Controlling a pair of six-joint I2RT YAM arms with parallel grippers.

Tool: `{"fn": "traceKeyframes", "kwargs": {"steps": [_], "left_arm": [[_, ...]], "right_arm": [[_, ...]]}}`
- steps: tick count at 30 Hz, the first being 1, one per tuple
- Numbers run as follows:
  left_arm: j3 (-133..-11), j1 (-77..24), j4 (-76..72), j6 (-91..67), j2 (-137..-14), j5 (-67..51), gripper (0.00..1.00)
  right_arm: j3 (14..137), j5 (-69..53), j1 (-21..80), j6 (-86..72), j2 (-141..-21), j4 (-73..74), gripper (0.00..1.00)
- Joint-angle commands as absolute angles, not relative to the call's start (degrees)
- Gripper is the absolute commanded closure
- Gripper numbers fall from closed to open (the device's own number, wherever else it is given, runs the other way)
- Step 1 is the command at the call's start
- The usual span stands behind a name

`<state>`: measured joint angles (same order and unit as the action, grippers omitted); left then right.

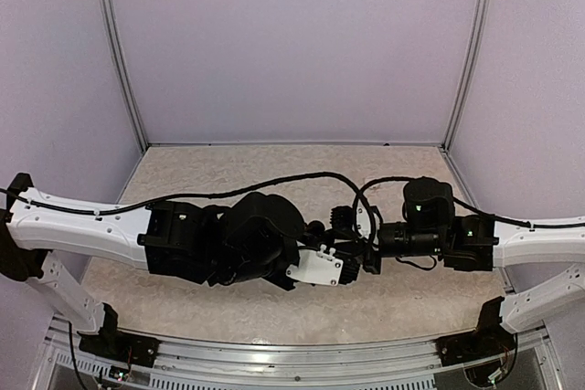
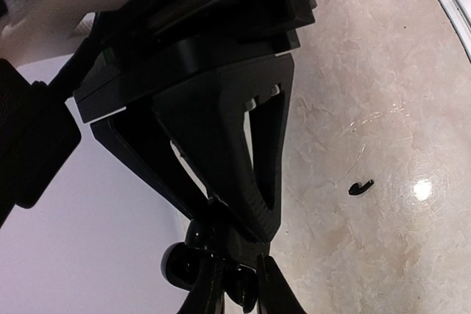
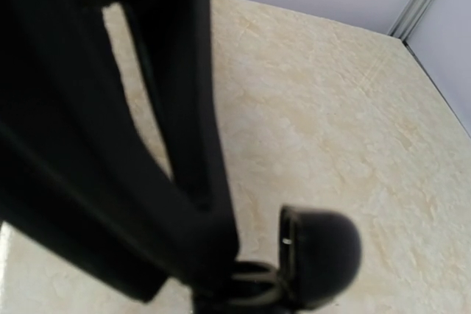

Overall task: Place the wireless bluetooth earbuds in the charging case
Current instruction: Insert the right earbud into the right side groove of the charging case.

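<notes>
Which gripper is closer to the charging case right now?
Right, narrowly. The open charging case sits at the fingertips of the right gripper, lid raised. The left gripper faces it from the opposite side, also very close; whether either grips it is unclear.

White arm links (image 1: 73, 226), black joint housings (image 1: 265, 239), looping black cables (image 1: 302, 178), triangular black jaws

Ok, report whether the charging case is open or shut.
Open: in the right wrist view, the lid of the charging case stands raised off its base.
</notes>
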<state>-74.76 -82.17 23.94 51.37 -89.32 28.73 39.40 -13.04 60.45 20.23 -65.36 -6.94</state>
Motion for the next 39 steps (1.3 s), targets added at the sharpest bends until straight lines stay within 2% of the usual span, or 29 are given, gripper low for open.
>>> {"fn": "traceKeyframes", "kwargs": {"steps": [1,9,21,23,24,25,32,39], "left_arm": [[-75.7,-82.8,23.6,51.5,-89.9,28.4,0.78],[-72.7,-81.8,17.6,52.1,-84.4,29.3,0.58],[-66.2,-81.8,9.8,50.6,-74.0,22.3,0.37],[-64.3,-81.7,8.4,48.6,-72.0,21.7,0.26],[-63.2,-81.5,7.5,47.8,-70.3,21.1,0.11],[-61.9,-81.2,5.9,46.5,-69.2,19.9,0.02],[-57.0,-74.7,-5.7,27.3,-61.8,9.6,0.01],[-59.5,-74.5,1.4,28.2,-62.2,6.4,0.01]], "right_arm": [[39.6,-15.7,61.0,18.8,-64.1,-14.8,1.00],[37.2,-16.5,61.0,18.6,-62.9,-16.5,1.00],[34.7,-17.2,60.3,16.1,-62.9,-20.4,1.00],[34.1,-18.2,59.8,15.2,-62.1,-21.8,1.00],[33.8,-18.9,59.5,14.7,-61.7,-22.5,1.00],[33.5,-19.9,59.2,14.2,-61.3,-23.2,1.00],[31.0,-30.2,56.4,9.5,-58.5,-30.4,1.00],[30.4,-39.1,55.4,6.6,-57.5,-32.4,1.00]]}}
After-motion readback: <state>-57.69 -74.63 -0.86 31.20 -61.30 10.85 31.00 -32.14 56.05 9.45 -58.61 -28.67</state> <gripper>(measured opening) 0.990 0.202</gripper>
